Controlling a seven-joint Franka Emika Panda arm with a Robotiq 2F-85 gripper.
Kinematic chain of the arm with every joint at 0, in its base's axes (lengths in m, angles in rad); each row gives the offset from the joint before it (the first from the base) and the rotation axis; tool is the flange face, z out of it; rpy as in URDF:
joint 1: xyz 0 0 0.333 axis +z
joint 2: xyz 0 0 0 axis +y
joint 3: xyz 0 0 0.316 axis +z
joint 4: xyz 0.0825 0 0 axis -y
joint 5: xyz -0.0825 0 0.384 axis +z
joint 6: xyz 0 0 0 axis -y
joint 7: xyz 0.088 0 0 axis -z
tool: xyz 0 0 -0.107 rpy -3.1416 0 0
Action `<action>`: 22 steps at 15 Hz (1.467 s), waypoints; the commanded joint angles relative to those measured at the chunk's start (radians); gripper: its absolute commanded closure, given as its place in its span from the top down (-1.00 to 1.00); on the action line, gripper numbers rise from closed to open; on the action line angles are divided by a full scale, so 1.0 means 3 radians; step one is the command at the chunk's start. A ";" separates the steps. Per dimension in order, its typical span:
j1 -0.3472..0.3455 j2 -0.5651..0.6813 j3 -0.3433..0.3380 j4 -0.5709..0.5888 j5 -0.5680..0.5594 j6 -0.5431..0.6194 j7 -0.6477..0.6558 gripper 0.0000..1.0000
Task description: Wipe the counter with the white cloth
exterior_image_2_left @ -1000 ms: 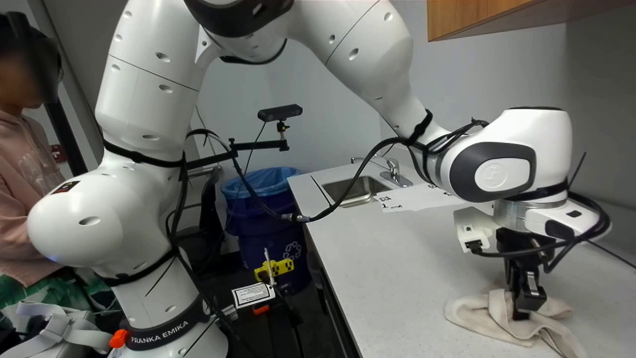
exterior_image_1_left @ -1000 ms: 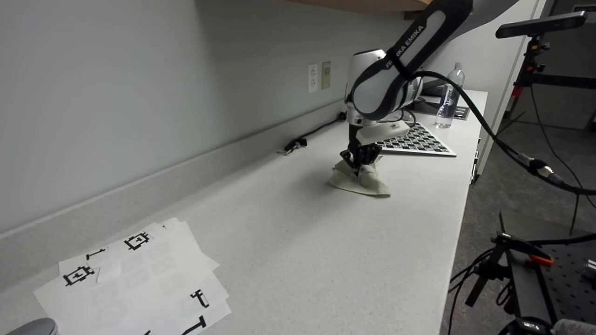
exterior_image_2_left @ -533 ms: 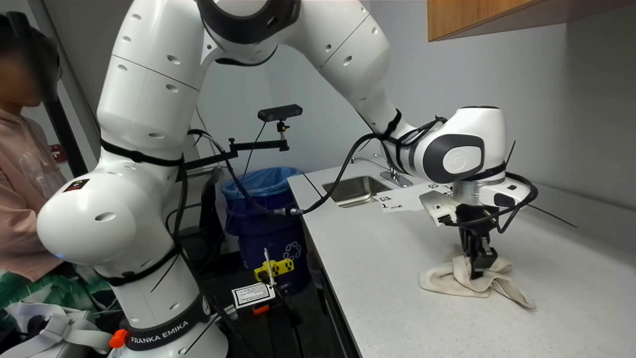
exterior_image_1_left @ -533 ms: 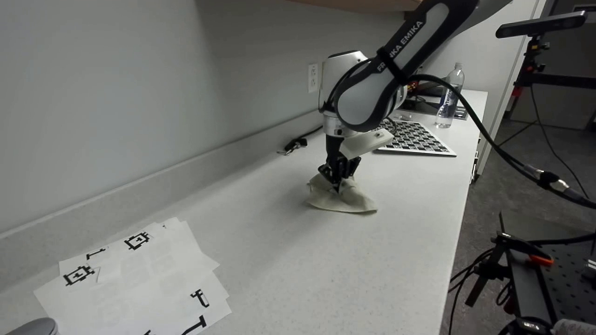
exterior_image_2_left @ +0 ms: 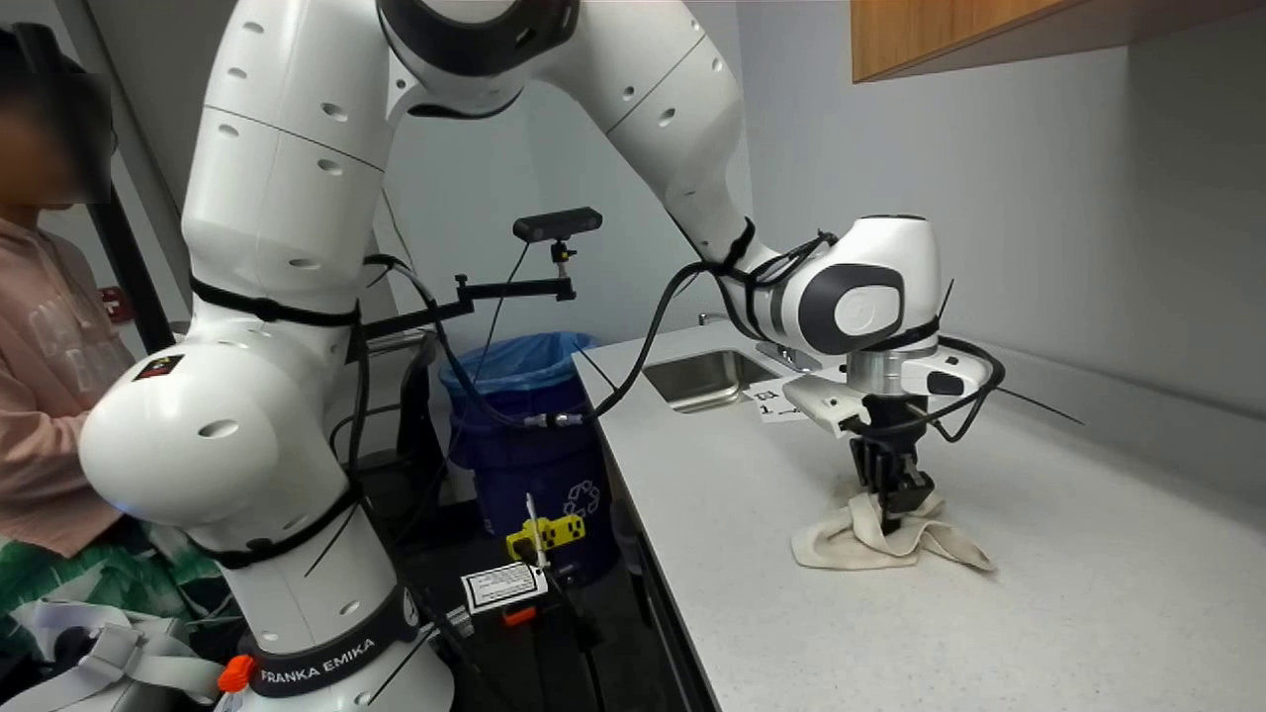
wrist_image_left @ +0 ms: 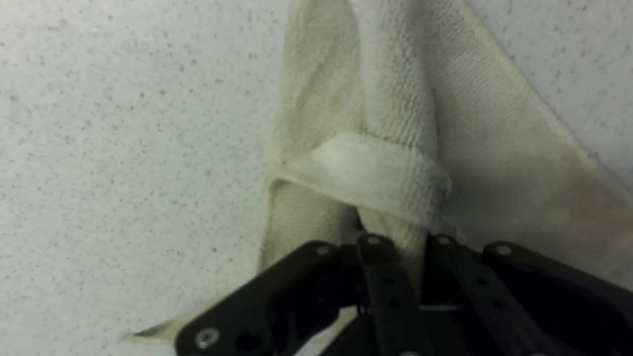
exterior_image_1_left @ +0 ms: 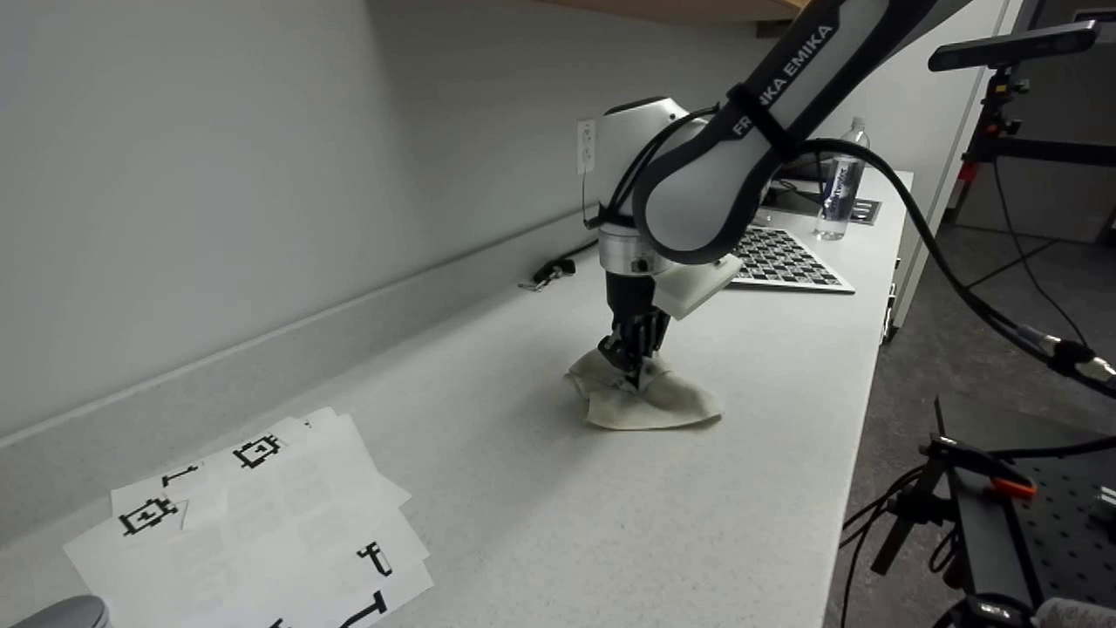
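Gripper [wrist_image_left: 409, 242] pinches white cloth [wrist_image_left: 393, 163]; wiping calls for even pressure, clear of papers [exterior_image_1_left: 261, 523] at near left in an exterior view.

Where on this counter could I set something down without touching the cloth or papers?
A broad bare patch of counter lies between the papers, the cloth and the open edge; another lies between cloth and checkered board. It is crowded around that board and the bottle, and at the cloth, where the hand pinches it.
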 commanded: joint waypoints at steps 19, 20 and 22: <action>-0.0133 -0.0376 -0.0169 -0.0347 -0.0331 -0.0330 -0.0466 1.00; -0.0146 -0.0414 -0.0180 -0.0360 -0.0324 -0.0348 -0.0450 1.00; -0.0188 -0.0505 -0.0181 -0.0391 -0.0280 -0.0386 -0.0465 1.00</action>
